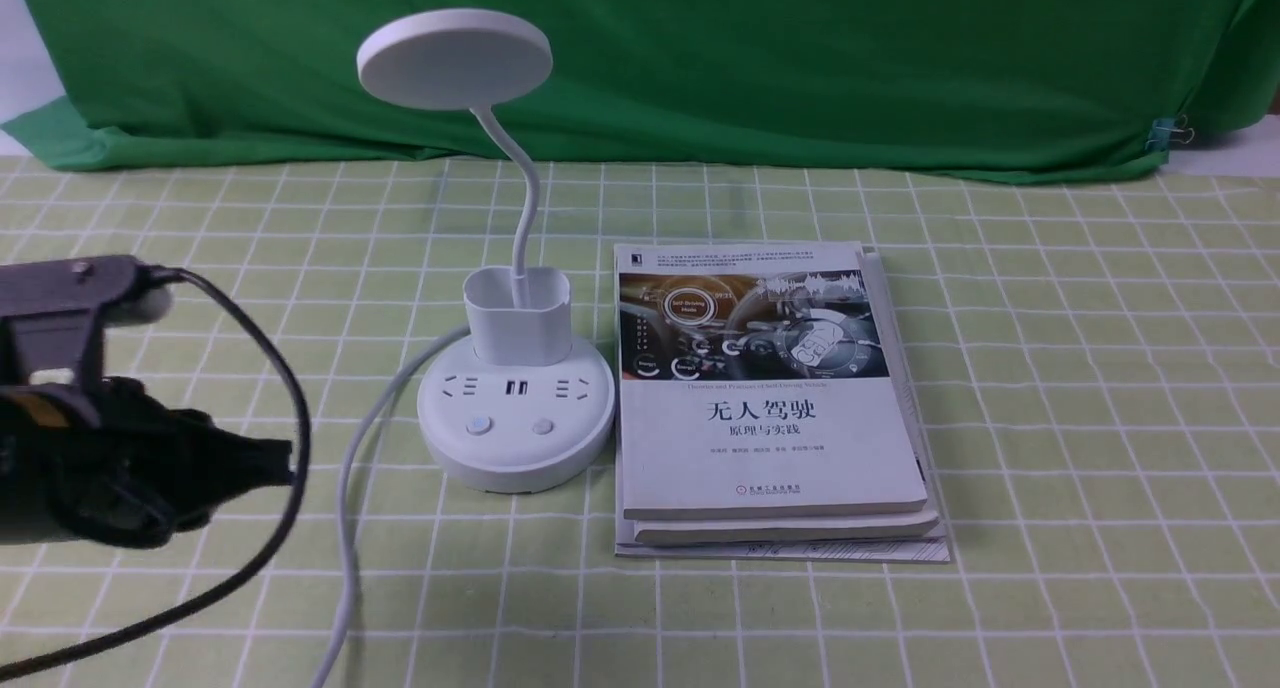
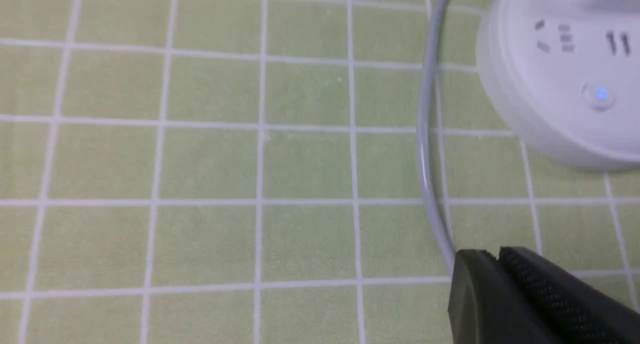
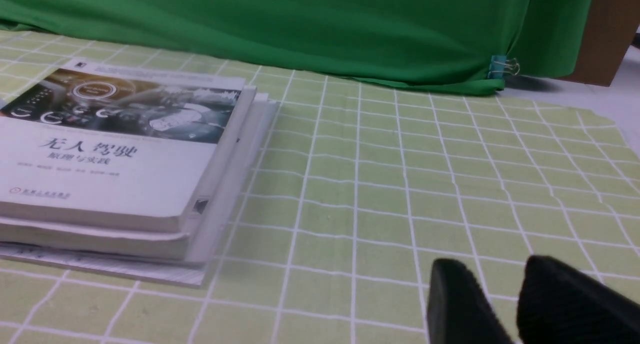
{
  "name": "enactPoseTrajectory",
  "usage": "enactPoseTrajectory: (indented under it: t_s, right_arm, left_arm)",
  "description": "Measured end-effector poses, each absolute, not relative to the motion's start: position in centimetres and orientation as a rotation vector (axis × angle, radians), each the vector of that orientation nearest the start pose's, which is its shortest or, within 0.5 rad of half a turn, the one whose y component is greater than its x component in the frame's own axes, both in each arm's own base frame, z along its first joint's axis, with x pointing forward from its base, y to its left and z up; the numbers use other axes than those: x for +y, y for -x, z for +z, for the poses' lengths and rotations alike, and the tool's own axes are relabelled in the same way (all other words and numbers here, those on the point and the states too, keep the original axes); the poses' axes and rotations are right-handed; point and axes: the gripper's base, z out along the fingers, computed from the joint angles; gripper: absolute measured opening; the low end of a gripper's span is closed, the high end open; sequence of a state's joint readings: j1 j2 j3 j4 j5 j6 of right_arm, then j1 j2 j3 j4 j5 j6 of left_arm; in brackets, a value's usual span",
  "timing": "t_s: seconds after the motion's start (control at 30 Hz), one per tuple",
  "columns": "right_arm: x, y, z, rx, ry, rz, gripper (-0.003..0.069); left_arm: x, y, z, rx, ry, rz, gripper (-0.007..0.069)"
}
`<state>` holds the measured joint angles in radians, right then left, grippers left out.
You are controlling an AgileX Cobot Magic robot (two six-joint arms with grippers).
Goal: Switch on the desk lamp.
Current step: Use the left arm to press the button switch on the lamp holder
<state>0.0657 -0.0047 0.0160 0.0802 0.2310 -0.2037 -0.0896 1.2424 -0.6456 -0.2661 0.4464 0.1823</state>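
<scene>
Beside the lamp [image 1: 516, 408] lie stacked books [image 1: 770, 398].

Here's the left arm, reaching in low from the left edge, its gripper [image 2: 495, 256] closed up, fingertips together! The right gripper [image 3: 492, 269] shows in its own wrist view, fingertips parted.
</scene>
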Motion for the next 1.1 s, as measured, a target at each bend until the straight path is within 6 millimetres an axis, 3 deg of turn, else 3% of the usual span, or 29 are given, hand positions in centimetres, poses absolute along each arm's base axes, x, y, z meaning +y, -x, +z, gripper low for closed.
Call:
enactPoseTrajectory:
  t_s: [0.1,0.23,0.5,0.73,1.1]
  right_arm:
    - [0.5,-5.5,18.7,1.716,0.178,-0.028,0.0245]
    - [0.5,-5.5,18.7,1.716,0.178,-0.028,0.0245]
    - [0.5,-5.5,18.7,1.716,0.178,-0.028,0.0245]
    - [0.5,-5.5,18.7,1.716,0.178,-0.028,0.0245]
    - [0.5,-5.5,18.7,1.716,0.178,-0.028,0.0245]
  left_arm:
    - [-4.5,-24.3,22.0,2.557,-0.181,-0.218,0.0019]
    - [-8.3,-27.4,21.6,2.575,-0.367,-0.215,0.0019]
    - [-13.5,-31.8,20.2,2.615,-0.564,-0.121,0.0019]
    - [-15.0,-33.5,19.7,2.599,-0.554,-0.108,0.0019]
    - [-15.7,-34.1,18.3,2.6,-0.47,-0.192,0.0019]
